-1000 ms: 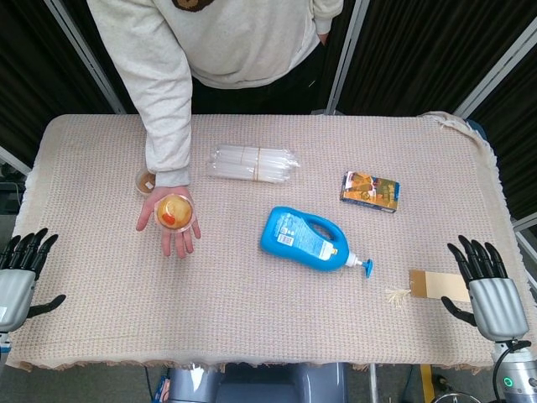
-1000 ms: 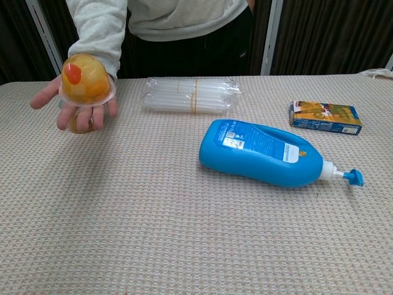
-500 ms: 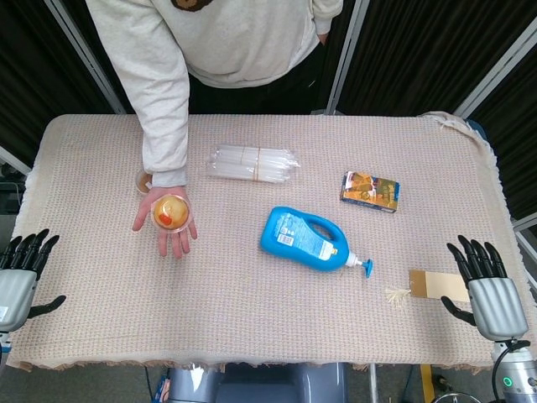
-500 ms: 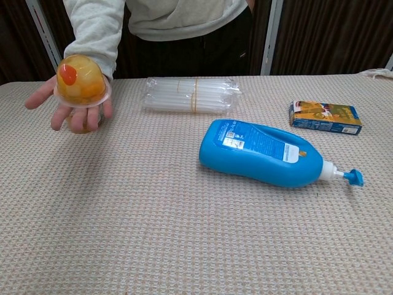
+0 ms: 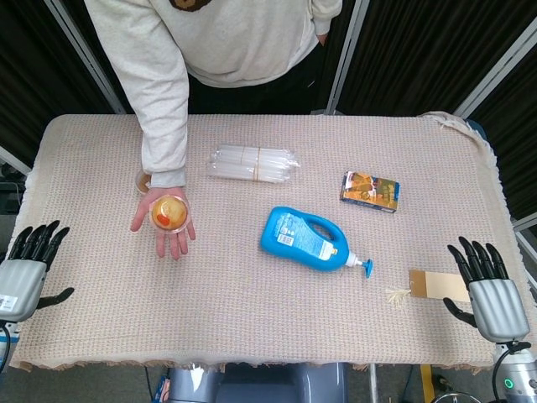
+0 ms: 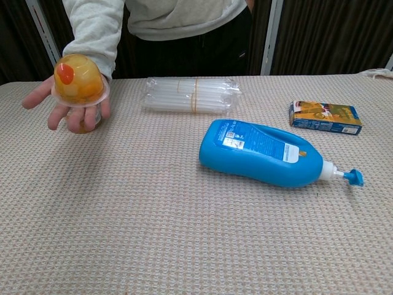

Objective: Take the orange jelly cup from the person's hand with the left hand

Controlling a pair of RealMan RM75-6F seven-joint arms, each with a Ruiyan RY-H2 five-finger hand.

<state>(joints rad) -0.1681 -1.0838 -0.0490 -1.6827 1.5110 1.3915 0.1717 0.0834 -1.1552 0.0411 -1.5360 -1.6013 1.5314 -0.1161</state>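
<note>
The orange jelly cup [image 5: 169,212] sits dome-up on the person's open palm [image 5: 164,229], held above the left part of the table; the chest view shows the cup [image 6: 78,78] at the upper left. My left hand [image 5: 25,270] hovers at the table's left front edge, well to the left of the cup, fingers spread and holding nothing. My right hand [image 5: 487,289] stays at the right front edge, also spread and holding nothing. Neither hand appears in the chest view.
A blue detergent bottle [image 5: 309,238] lies on its side mid-table. A clear packet of tubes [image 5: 252,162] lies behind it, and a small box [image 5: 370,191] to the right. A small brown object [image 5: 144,181] sits under the person's wrist. A cardboard tag [image 5: 436,285] lies near my right hand.
The person's hand with the cup drifted slightly left. My left hand rose a little and shifted toward the table.
</note>
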